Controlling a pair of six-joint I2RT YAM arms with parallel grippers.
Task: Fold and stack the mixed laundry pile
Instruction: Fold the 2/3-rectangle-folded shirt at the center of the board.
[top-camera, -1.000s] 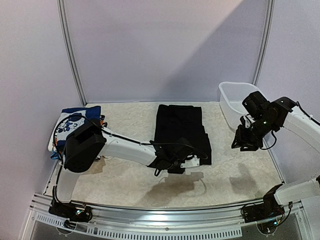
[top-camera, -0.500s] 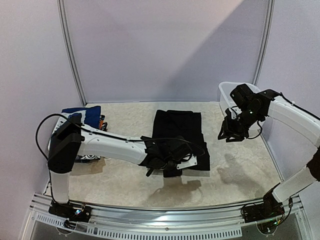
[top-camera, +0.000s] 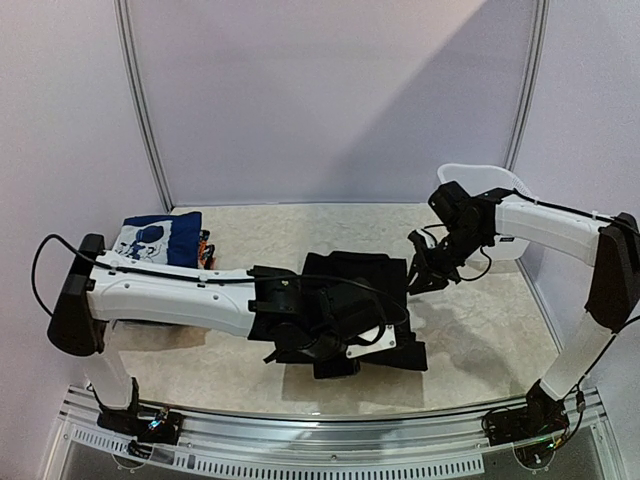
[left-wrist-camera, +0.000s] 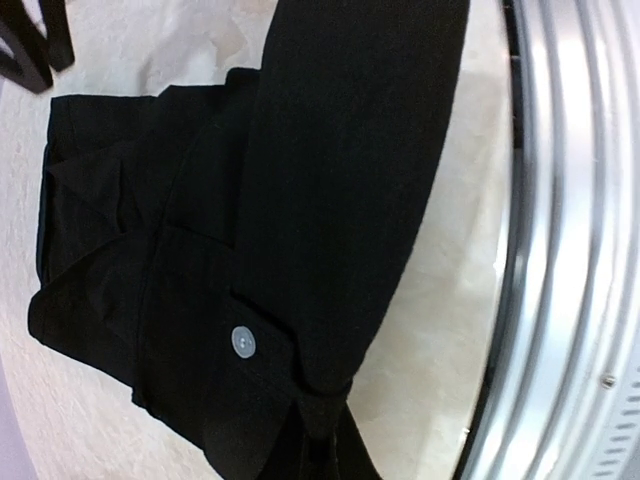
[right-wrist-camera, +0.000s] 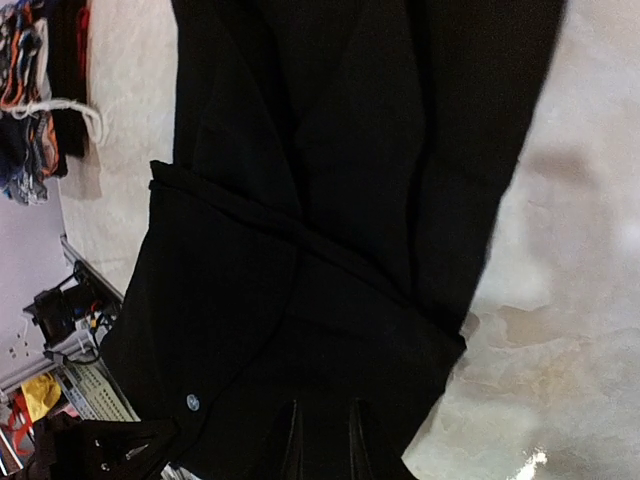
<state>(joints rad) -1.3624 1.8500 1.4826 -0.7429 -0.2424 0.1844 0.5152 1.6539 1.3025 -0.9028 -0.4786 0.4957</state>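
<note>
Our left tool (top-camera: 338, 350) clamps the black garment's (top-camera: 355, 285) near edge, raised so it can fold over; the rest lies beyond it on the surface (top-camera: 470, 340). Our right tool (top-camera: 425, 270) is by the far corner; we cannot tell how wide it stands.

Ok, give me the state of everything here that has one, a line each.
Large black cloth garment: partly folded, near end raised in the left claw.
Blue cartoon-print cloth garment: folded, set at the far left.
White plastic tub: upright at the far right, partly hidden.
Left claw: shut on the black garment.
Right claw: at the black garment's far right corner; open or shut unclear.
</note>
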